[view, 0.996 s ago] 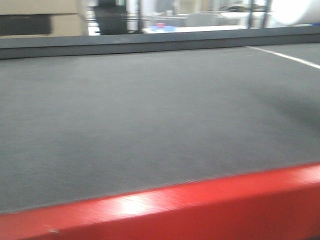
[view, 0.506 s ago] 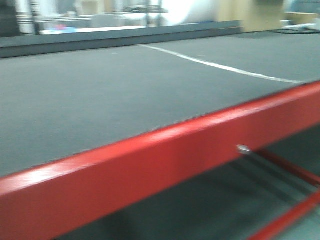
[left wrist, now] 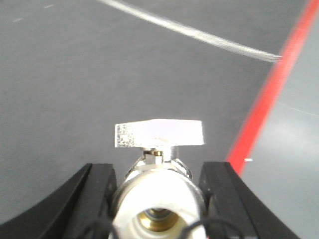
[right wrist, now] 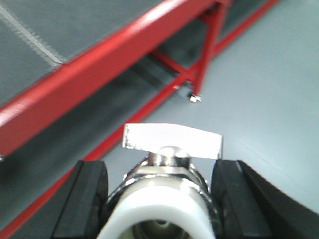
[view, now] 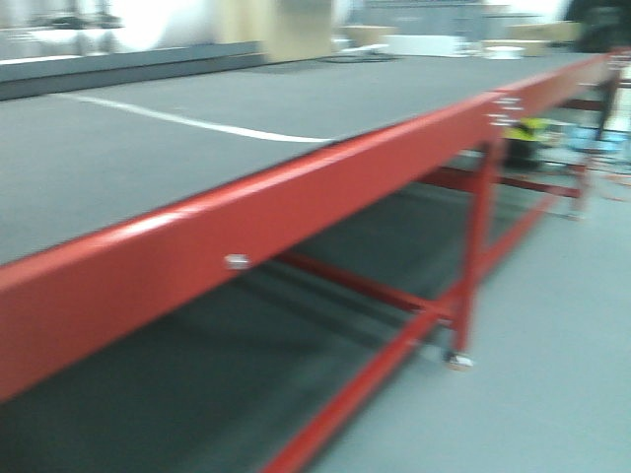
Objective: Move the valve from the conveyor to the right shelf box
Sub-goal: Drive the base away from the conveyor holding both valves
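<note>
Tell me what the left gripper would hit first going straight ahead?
Probably the grey conveyor belt, before the white line. The left gripper, shut on the valve, points down at it; depth is unclear.

Desk: open room above the grey belt, bounded by the red side rail; red legs and cross braces bar the space beneath. Grey floor beside the frame: open. Left pincer gap filled by a valve, right pincer gap by a second valve.
</note>
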`<state>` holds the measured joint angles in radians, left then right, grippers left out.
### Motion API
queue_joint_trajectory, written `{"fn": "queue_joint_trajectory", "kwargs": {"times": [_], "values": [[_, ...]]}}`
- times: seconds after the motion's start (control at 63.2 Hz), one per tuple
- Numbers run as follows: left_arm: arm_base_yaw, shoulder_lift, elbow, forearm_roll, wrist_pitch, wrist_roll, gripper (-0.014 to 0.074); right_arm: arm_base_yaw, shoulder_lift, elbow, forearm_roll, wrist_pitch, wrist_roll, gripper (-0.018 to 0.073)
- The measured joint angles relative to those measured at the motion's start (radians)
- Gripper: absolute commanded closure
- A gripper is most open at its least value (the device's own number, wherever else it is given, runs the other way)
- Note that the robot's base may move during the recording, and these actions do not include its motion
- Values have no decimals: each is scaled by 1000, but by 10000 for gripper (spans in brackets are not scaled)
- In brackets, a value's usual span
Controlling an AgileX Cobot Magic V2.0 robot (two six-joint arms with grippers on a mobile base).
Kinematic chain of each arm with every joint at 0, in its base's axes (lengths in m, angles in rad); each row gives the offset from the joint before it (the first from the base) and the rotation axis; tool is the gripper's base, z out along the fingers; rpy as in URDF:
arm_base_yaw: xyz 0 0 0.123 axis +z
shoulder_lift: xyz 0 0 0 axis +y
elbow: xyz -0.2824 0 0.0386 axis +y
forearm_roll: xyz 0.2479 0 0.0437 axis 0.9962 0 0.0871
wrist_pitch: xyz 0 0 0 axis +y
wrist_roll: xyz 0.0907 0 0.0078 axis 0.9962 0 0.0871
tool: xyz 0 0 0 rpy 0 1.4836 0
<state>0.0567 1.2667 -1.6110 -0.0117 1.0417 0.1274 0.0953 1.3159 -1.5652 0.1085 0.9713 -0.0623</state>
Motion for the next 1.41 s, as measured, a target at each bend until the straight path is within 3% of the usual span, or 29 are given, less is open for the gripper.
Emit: {"fn": "queue_joint_trajectory", "kwargs": {"times": [1.407], "values": [[0,0,-2,0,0,0,707,0,0,0,0,0,0,713]]}}
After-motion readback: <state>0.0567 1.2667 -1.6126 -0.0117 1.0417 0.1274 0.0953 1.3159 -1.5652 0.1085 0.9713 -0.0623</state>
